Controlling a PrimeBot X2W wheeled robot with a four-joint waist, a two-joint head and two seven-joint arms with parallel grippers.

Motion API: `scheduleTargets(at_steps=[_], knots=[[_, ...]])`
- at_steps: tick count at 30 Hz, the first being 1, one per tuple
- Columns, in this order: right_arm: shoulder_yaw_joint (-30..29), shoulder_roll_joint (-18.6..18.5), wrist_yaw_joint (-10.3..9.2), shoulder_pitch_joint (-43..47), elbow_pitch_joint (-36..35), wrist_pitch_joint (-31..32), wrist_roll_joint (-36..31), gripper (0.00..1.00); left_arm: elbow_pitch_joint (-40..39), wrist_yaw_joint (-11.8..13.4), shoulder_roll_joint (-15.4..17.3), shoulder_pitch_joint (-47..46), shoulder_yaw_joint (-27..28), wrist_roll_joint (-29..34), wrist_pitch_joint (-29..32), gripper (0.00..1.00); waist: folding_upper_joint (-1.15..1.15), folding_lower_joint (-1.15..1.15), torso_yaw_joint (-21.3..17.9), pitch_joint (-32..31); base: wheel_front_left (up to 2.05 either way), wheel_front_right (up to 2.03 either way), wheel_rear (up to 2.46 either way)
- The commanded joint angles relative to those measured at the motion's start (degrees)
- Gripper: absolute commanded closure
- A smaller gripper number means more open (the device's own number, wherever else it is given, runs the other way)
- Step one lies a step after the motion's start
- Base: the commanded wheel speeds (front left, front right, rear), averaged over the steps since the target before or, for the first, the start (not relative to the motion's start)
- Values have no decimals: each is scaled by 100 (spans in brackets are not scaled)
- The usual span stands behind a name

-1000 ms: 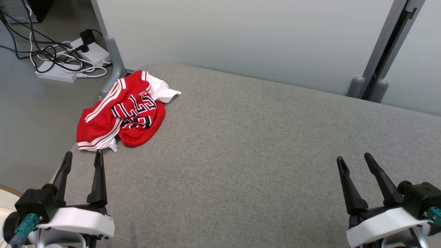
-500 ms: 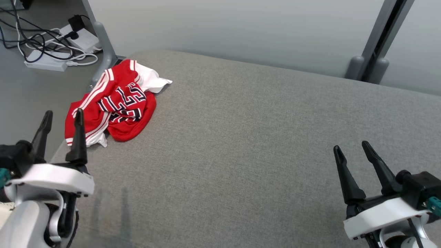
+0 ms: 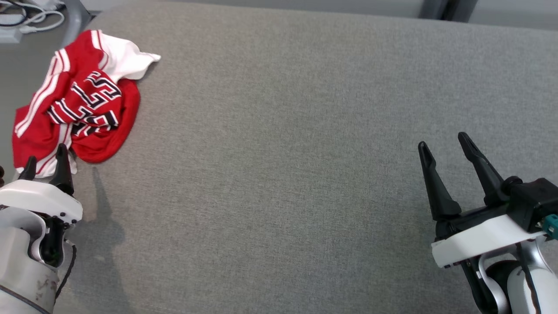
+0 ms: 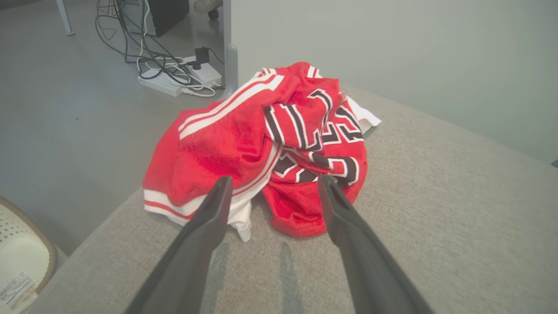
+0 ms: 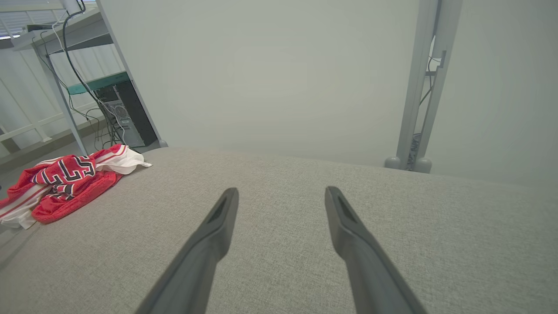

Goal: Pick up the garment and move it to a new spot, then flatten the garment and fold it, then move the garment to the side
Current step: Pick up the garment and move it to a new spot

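A crumpled red garment (image 3: pixel 74 104) with white stripes and dark lettering lies bunched at the far left corner of the grey cushioned surface (image 3: pixel 283 152), partly hanging over its left edge. My left gripper (image 3: pixel 45 157) is open just short of the garment's near hem, touching nothing. In the left wrist view the garment (image 4: pixel 270 144) lies ahead of the spread fingers of the left gripper (image 4: pixel 272 183). My right gripper (image 3: pixel 442 146) is open over bare fabric at the right, far from the garment (image 5: pixel 65 183), and in its wrist view the right gripper (image 5: pixel 281 192) holds nothing.
Cables and white power strips (image 4: pixel 174 76) lie on the floor beyond the left corner, beside a grey post (image 4: pixel 230 61). A pale wall and a second grey post (image 5: pixel 418 87) back the surface. A perforated white object (image 4: pixel 19 248) sits low at the left.
The head camera has tilted down and turned, shifting the whole picture. My left gripper has advanced toward the garment's near hem. The right gripper has shifted and come down a little and stays open.
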Motion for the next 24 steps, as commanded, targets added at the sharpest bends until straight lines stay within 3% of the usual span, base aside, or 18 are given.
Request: scheduleTargets(at_steps=[1,12,14,15,16,24], knots=[[2,-31,-4,-142,-76,43,-68,0,277,-86,28,-254,50,-57,-49,0,0,0,-252,530,0,0,0],[-66,-159,-4,-515,-335,212,-226,0,1923,-421,25,-1262,176,-278,-291,0,0,0,-374,1403,0,0,0],[-76,-169,-4,-519,-336,213,-230,0,2069,-458,44,-1341,155,-243,-360,15,0,0,-370,1429,0,0,0],[-75,-168,-4,-520,-327,217,-226,0,2128,-471,47,-1367,143,-232,-380,77,0,0,-370,1432,0,0,0],[-84,-168,-4,-524,-314,218,-220,0,2169,-481,39,-1387,129,-223,-413,100,0,0,-367,1425,0,0,0],[-110,-136,-4,-435,-201,124,-139,0,1724,-444,244,-1331,233,101,-604,100,0,0,-324,1139,0,0,0]])
